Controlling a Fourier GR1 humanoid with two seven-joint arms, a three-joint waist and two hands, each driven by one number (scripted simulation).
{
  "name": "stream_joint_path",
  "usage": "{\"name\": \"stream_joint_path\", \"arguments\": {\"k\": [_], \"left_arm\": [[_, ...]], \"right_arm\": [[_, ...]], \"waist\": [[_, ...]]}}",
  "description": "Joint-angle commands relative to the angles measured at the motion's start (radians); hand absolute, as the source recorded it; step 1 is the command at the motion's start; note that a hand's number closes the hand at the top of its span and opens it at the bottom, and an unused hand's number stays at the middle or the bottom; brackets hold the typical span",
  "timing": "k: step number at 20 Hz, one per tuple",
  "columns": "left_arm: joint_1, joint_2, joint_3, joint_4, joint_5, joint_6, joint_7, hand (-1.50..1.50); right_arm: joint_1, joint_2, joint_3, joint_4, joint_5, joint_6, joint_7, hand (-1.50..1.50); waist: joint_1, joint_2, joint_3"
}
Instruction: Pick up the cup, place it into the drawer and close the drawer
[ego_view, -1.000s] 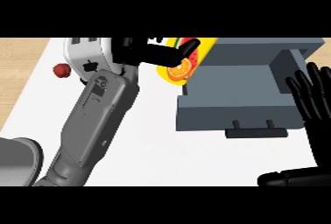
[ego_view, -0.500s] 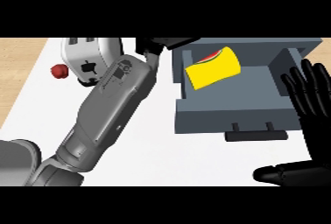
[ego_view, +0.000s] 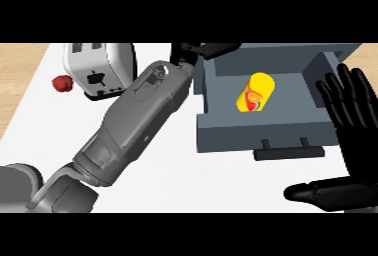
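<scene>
1. Head view, nearest edge: the robot's black right hand (ego_view: 347, 115) rested at the view's right, fingers straight and apart, holding nothing. It stood just beside the drawer, as it had a second before.
2. Next out, the grey box-shaped drawer (ego_view: 258, 135) stood pulled open on the white counter (ego_view: 192, 185), with its dark bar handle (ego_view: 289, 152) on the near side.
3. Inside it, the yellow cup with a red marking (ego_view: 255, 92) stood upright on the drawer floor, apart from both hands. A second before, the left hand had held it over the drawer's left wall. My judgement: placing was done and only closing remained.
4. Farther on, the black left hand (ego_view: 210, 48) sat at the drawer's far-left corner, clear of the cup. I could not tell whether it was spread or curled.
5. Far left stood a white toaster (ego_view: 100, 70) with a small red round object (ego_view: 61, 83) beside it.
6. Counted: one cup, one drawer, one handle, one toaster, one red object, two hands.
</scene>
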Motion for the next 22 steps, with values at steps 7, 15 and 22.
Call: {"name": "stream_joint_path", "arguments": {"k": [7,15,22], "left_arm": [[-0.053,0.0,-0.2,0.116,0.114,0.056,-0.018,1.5],[-0.061,0.0,-0.337,0.166,0.123,0.115,0.009,-1.5],[-0.073,0.0,-0.342,0.157,0.191,0.089,-0.024,-1.5]], "right_arm": [[0.002,-0.03,-0.029,0.02,-0.05,0.051,-0.023,-1.5],[-0.009,0.018,0.018,0.056,-0.018,0.035,-0.072,-1.5],[-0.034,0.01,0.013,0.002,-0.057,0.024,0.001,-1.5]], "waist": [[-0.032,0.005,0.001],[-0.067,0.016,0.002],[-0.056,0.014,0.0]]}}
